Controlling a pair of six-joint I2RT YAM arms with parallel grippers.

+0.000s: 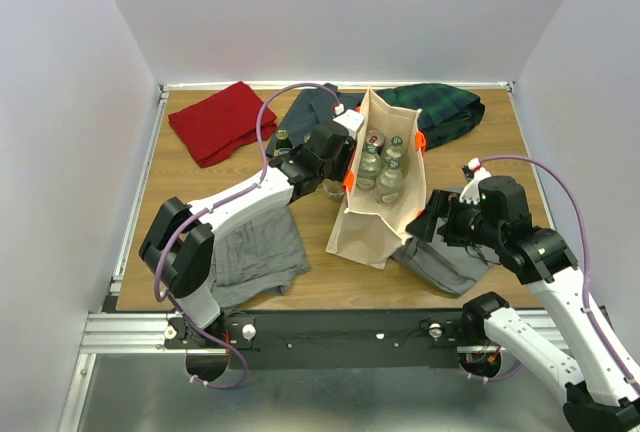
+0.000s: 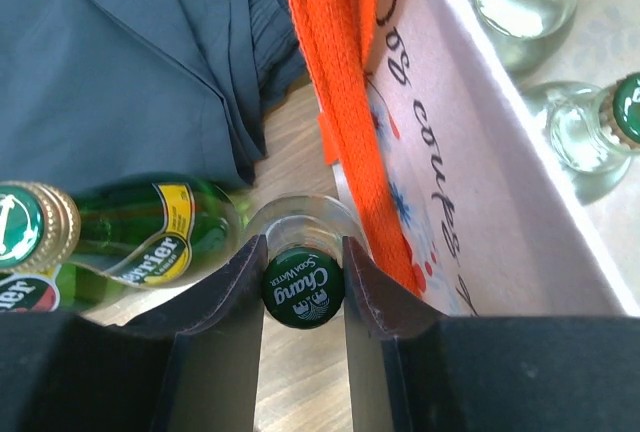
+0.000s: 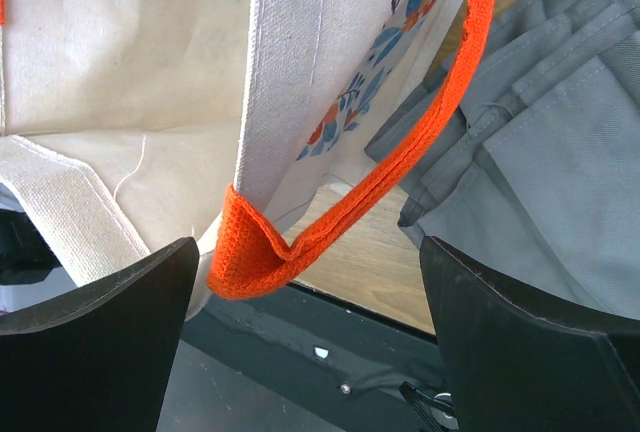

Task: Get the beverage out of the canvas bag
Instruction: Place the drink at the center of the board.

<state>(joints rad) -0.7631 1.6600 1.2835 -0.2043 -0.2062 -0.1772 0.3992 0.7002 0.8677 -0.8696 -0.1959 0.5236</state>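
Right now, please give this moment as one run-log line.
left gripper: shut on Chang bottle, outside canvas bag | right gripper: open, near orange handle

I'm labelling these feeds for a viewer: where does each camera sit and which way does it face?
Top external: above and behind the arm bases, looking down at the table, canvas bag and both arms.
Left wrist: on the left arm, looking down past the left end effector, shut on the Chang bottle, outside the canvas bag.
Right wrist: on the right arm, facing the orange handle framed by the open right end effector.
Shared: every view shows the canvas bag.
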